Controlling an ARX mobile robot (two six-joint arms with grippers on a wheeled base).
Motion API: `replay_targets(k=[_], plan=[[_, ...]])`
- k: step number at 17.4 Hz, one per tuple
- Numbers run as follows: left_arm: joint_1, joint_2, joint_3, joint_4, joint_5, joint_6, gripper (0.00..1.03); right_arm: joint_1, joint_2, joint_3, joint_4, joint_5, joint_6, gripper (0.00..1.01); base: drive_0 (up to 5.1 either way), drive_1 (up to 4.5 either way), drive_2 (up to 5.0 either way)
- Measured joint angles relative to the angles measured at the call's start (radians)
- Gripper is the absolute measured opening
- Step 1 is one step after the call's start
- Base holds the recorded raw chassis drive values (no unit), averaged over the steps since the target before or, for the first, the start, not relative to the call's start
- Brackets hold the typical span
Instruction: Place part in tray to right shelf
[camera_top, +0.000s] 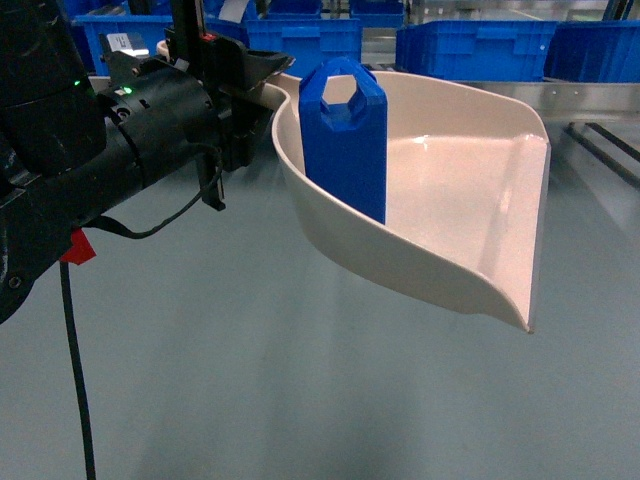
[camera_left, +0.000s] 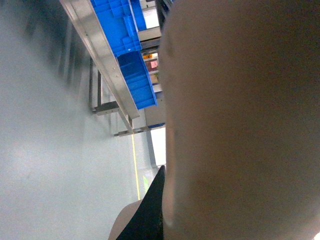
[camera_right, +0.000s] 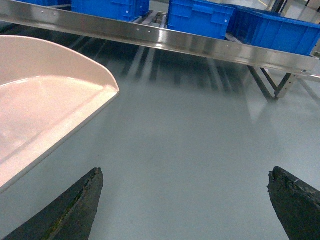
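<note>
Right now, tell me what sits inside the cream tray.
Only the blue part stands upright inside the tray, against its back-left wall; the rest of the floor is bare. The part's foot is hidden by the near wall, and the handle end is in plain view beside the left gripper.

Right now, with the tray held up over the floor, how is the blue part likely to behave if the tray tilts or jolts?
The part stands upright and tall against the tray wall, so it probably tips easily. The tray's inside looks smooth and glossy, so it may slide toward the open lip. It looks rigid.
</note>
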Motion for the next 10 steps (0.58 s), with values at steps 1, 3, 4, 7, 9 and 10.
replay_targets(k=[1,3,4,7,9,10], plan=[[0.000,0.000,0.000,0.000,-0.001,0.000,0.15,0.000,0.000,0.000,0.003,0.000,0.000,0.98,3.4,1.59,-4.8],[0.000,0.000,0.000,-0.003,0.000,0.000,0.15,0.000,0.001,0.000,0.001,0.000,0.000,0.98,3.4,1.58,-4.8],[0.000,0.000,0.000,0.001,-0.001,0.000,0.15,0.000,0.000,0.000,0.000,0.000,0.000,0.98,3.4,1.63,-4.8],[0.000,0.000,0.000,0.002,-0.003,-0.001,0.15,0.000,0.000,0.000,0.001,0.000,0.000,0.98,3.3,1.66,-4.9],[0.000,0.000,0.000,-0.002,-0.003,0.001,0.15,0.000,0.000,0.000,-0.002,0.002,0.000,0.98,0.1,4.04,-3.9],[-0.007,0.000,0.000,0.003,0.001,-0.001,0.15,0.000,0.000,0.000,0.002,0.002,0.000,0.98,0.3,4.25,-3.7]])
